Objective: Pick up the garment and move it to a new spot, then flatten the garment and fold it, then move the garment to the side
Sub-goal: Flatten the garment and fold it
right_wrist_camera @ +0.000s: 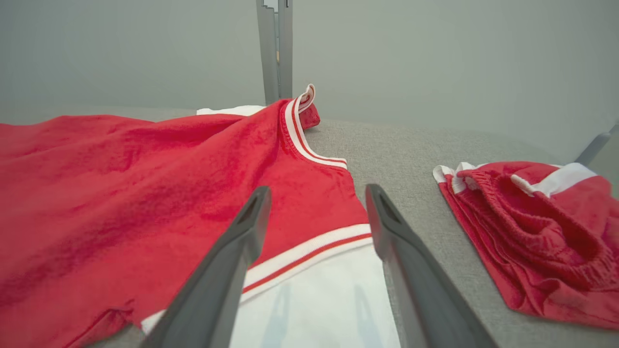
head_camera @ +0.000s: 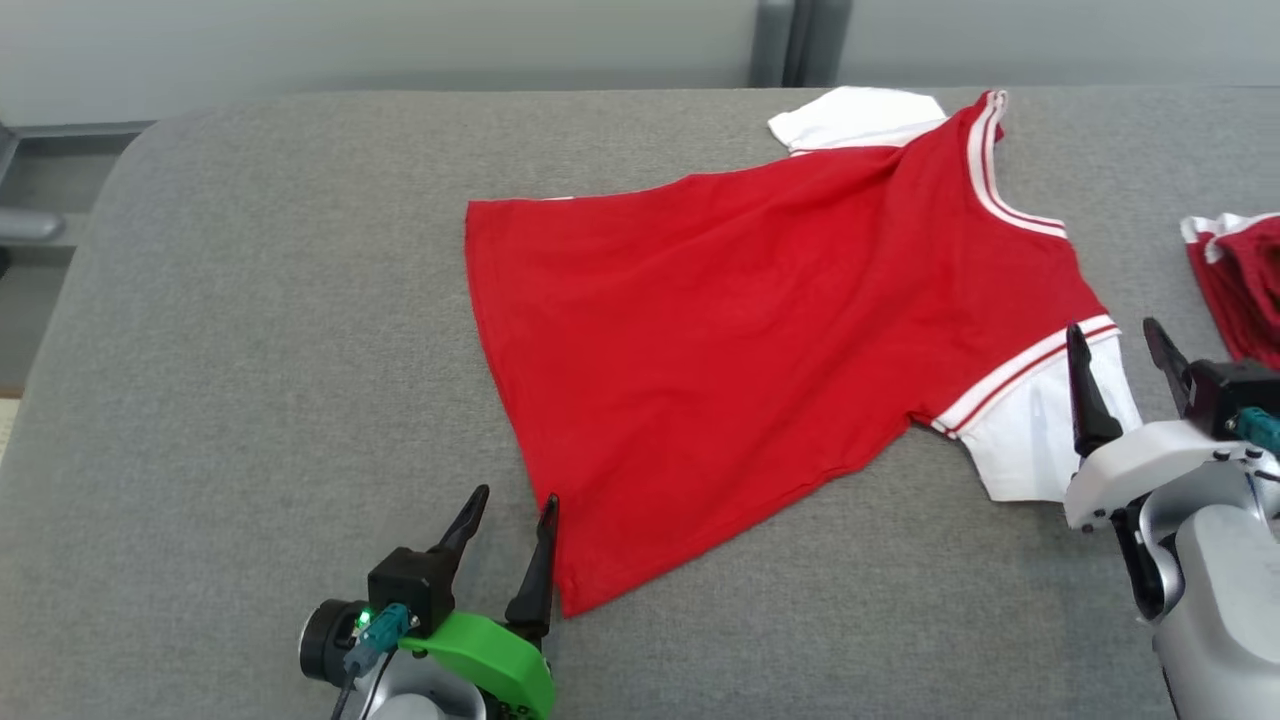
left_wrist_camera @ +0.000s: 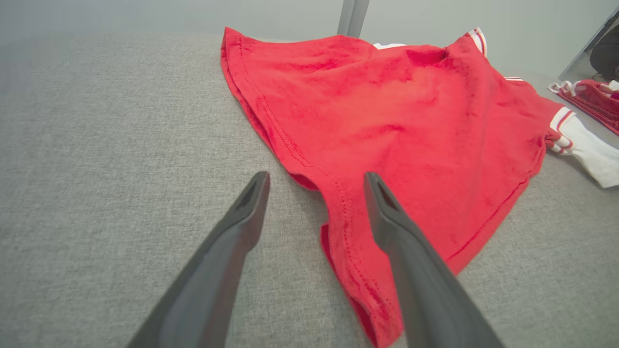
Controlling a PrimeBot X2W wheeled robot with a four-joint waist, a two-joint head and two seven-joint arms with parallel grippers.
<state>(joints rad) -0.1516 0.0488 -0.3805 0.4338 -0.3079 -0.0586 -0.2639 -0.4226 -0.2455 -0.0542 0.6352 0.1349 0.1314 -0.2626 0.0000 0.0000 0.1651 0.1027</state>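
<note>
Head view: red garment (head_camera: pixel 760 340) spread flat on a grey padded surface (head_camera: pixel 250 350).
Left gripper (head_camera: pixel 516 494), spread and empty, stands beside the hem corner (head_camera: pixel 580 590); right gripper (head_camera: pixel 1112 326), likewise spread, at the near white sleeve (head_camera: pixel 1030 440). Red shorts (head_camera: pixel 1240 290) lie apart at the right edge; the right wrist view reveals their bunched waistband (right_wrist_camera: pixel 541 227), the left wrist view the hem stitching (left_wrist_camera: pixel 290 145).

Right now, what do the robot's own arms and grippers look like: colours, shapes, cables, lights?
Both grippers have two long, dark, tapering fingers on a black block with a teal cable plug. The left gripper sits on a bright green bracket, with a small green light lit beside its plug. The right gripper sits on a white bracket on a pale silver-grey forearm.
</note>
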